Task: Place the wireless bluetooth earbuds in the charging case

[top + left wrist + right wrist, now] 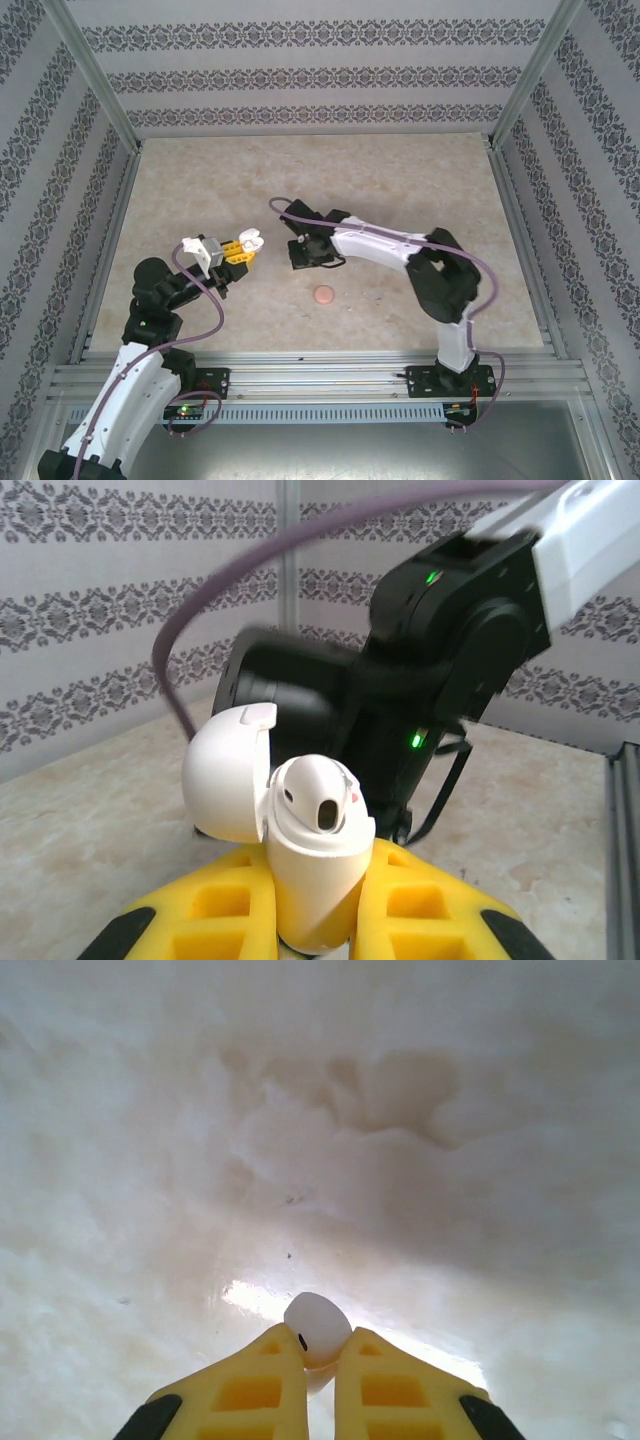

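Left claw (318, 890) grips the glossy white egg-shaped plastic charging case (318, 825), lid (225, 775) hinged open. Right claw (320, 1348) pinches a small white rounded earbud (316, 1322) near the beige marbled bench (300, 1110).

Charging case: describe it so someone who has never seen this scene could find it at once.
Find the left arm at the near-left of the table. Its yellow left gripper is shut on the charging case, held off the tabletop. It is a white egg-shaped shell with its domed lid hinged open, unlike the flat pink disc lying on the table.
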Robot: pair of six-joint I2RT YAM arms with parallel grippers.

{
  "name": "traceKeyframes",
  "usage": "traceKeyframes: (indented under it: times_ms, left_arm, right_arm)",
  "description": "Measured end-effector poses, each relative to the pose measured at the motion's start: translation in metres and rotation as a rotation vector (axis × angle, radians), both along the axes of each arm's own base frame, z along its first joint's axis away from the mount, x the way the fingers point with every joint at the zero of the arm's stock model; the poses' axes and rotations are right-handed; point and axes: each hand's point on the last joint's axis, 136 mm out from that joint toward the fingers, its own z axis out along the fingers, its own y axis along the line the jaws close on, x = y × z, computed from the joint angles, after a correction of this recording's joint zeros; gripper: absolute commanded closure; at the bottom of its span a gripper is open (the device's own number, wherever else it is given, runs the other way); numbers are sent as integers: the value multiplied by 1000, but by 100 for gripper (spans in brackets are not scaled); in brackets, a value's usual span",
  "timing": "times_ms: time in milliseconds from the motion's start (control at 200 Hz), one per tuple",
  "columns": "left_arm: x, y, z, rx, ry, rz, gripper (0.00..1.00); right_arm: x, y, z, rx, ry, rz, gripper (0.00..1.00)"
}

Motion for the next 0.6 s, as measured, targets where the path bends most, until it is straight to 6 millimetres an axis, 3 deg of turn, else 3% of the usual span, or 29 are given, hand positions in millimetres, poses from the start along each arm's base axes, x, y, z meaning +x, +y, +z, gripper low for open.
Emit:
traceKeyframes:
  times_ms: [240,600]
  left_arm:
    - [9,-17,-6,-3,73,-66,100]
    - [17,-56,4,15,108,-155,100]
  right_arm:
    - [12,-31,97,148,-260,-50,95]
    - [-13,-55,206,355,-605,67,100]
